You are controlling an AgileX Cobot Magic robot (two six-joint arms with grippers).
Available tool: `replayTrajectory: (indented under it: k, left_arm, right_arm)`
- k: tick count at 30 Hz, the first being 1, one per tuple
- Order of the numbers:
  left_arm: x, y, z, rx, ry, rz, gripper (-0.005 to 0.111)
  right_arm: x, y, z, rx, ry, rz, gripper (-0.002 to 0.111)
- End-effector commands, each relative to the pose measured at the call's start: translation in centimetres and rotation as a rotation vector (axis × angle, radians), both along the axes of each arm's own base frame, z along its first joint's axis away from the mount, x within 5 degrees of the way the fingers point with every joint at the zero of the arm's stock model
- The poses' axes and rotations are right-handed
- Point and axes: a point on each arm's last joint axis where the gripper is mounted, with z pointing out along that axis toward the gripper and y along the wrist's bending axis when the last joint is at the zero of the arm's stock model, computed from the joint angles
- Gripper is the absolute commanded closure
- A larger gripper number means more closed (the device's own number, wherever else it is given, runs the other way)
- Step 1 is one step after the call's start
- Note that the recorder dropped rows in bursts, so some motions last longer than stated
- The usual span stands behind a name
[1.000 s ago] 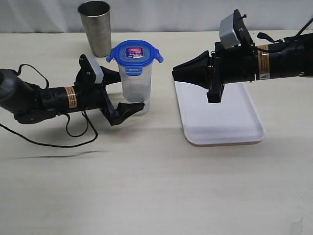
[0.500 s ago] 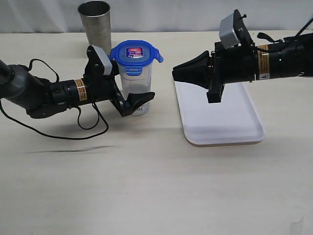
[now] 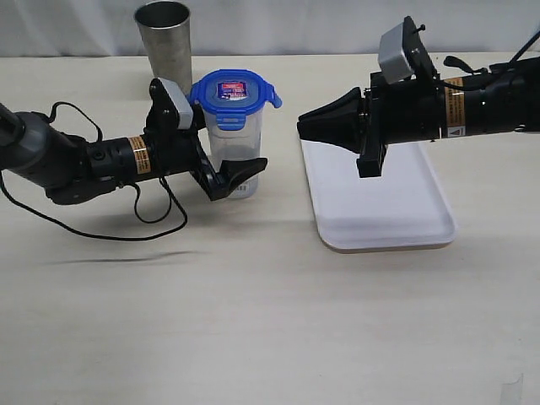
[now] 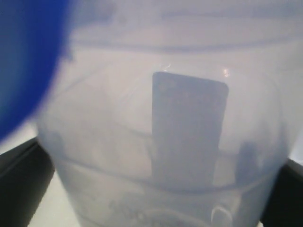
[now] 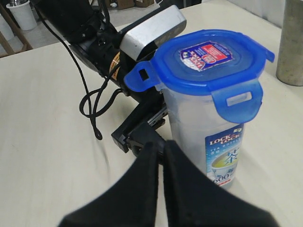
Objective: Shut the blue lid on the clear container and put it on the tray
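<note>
The left gripper stands with its jaws wide apart on either side of the lower part of the clear container (whether the fingers press its wall I cannot tell). The container stands upright on the counter, left of the tray and apart from it, in front of a steel cup. The blue lid sits on top, its side flaps sticking out. The right gripper, jaws together and holding nothing, hangs over the tray's left edge, pointing at the container.
</note>
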Motion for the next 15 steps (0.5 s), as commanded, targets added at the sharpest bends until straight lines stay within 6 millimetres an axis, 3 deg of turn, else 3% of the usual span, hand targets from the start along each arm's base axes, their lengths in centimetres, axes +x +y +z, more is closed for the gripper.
replayTrajectory:
  k: [1,15]
  left_arm:
    - [0.09,-0.15,0.17,-0.023,-0.009,0.005,0.002]
    - [-0.1,-0.35,0.8,-0.086,-0.039,-0.023,0.002]
  right_arm:
    - [0.14,0.04,0.12,-0.004,-0.004,-0.003,0.104]
    - [0.21,-0.01,0.06,-0.01,0.0,-0.012,0.104]
